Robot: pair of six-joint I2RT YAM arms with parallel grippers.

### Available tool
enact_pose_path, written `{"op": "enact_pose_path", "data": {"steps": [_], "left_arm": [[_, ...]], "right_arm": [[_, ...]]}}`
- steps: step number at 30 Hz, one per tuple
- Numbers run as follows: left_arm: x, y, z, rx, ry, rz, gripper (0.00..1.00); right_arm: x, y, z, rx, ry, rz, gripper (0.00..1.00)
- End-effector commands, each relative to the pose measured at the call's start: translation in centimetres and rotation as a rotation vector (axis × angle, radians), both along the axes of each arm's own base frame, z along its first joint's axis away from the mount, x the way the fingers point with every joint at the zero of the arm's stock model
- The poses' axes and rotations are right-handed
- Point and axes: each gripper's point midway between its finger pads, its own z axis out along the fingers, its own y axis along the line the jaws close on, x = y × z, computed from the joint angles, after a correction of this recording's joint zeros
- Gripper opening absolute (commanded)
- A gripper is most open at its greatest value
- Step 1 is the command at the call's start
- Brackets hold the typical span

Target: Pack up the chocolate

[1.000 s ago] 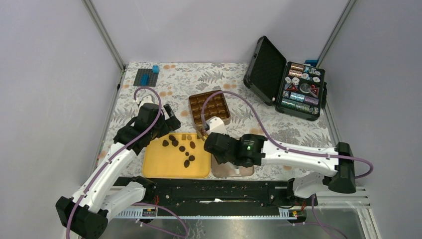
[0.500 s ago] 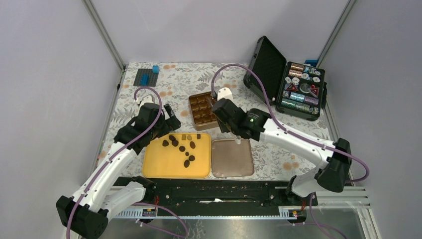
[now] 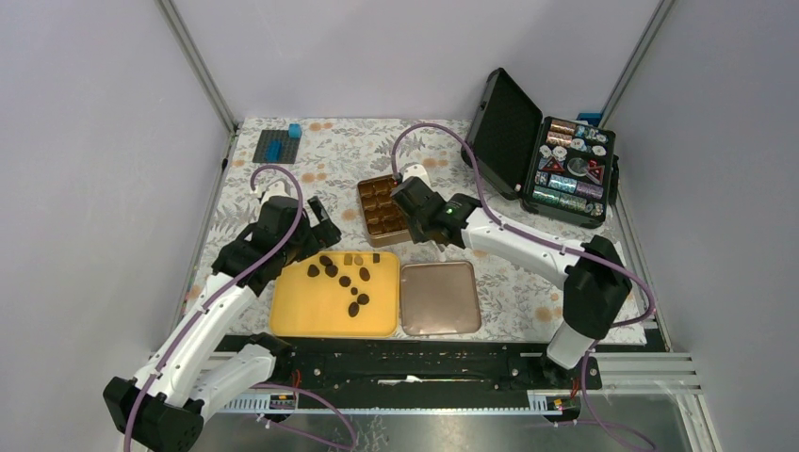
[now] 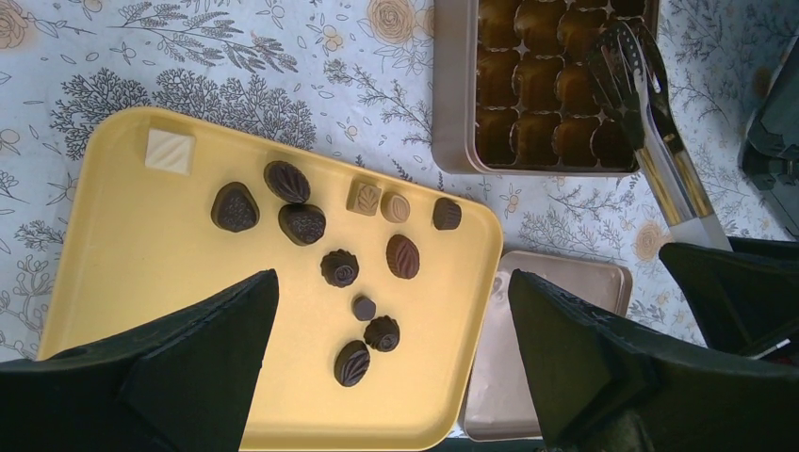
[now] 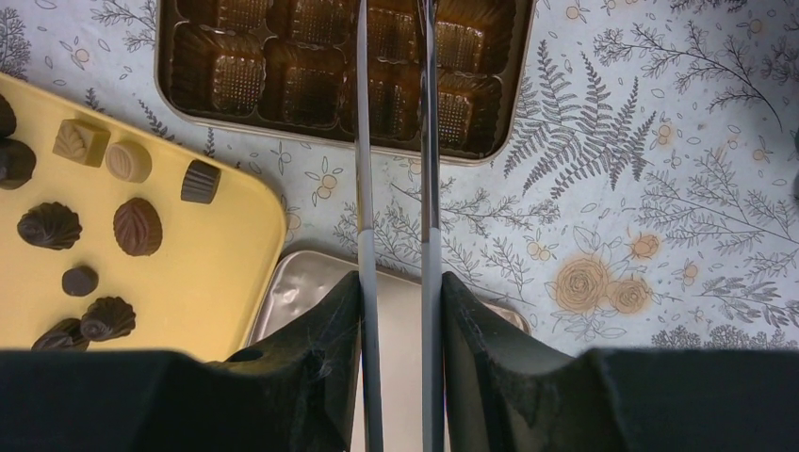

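Note:
Several dark chocolates [image 3: 344, 278], with a few tan squares, lie on a yellow tray [image 3: 292, 315]; they also show in the left wrist view [image 4: 339, 267] and the right wrist view [image 5: 137, 226]. My left gripper [image 4: 391, 282] is open and empty, above the tray at its far left [image 3: 316, 226]. My right gripper [image 5: 400, 282] is shut on metal tongs [image 5: 430, 188] and sits over the brown compartment box [image 3: 379, 209]. The tongs [image 4: 650, 122] reach over the box's empty cells [image 4: 537, 94]. I see nothing between their tips.
The box's flat lid [image 3: 440, 298] lies right of the yellow tray. An open black case of poker chips [image 3: 565, 165] stands at the back right. A blue block on a dark plate [image 3: 280, 143] sits at the back left. Grey walls close both sides.
My right arm has swung with the tongs from near the yellow tray's right edge and the lid back to the compartment box. The left arm has not moved.

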Motion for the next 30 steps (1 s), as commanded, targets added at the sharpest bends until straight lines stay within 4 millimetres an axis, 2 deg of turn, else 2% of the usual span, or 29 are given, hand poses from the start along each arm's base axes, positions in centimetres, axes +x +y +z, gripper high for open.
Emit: {"op": "enact_pose_path", "data": {"steps": [1,7,11,15,17,24,30], "left_arm": [[0.4,0.2,1.6,-0.016,-0.049,0.010,0.99],[0.3,0.2,1.6,-0.018,-0.051,0.013,0.99],[0.1,0.4,1.6,-0.017,-0.051,0.018,0.99],[-0.1,0.6,1.8,-0.014,-0.056,0.022,0.99],[-0.2,0.7,1.7,-0.011,-0.055,0.024,0.99],[-0.2,0.6,1.4,-0.012,-0.046,0.022,0.99],[-0.2,0.7,1.5,-0.010,-0.050,0.021,0.99]], "right_arm": [[2.1,1.3,1.8,0.079,-0.063,-0.022,0.11],[2.9,1.4,0.6,0.065,-0.041,-0.031,0.12],[2.9,1.7,0.3,0.068,-0.031,-0.028,0.18],[2.6,1.9,0.2,0.082,-0.017,-0.022,0.34],[2.6,1.8,0.3,0.090,-0.015,-0.025,0.37],[1.9,2.4,1.1,0.135,0.002,-0.007,0.44],[1.8,2.1,1.2,0.135,0.002,-0.011,0.45]]}}
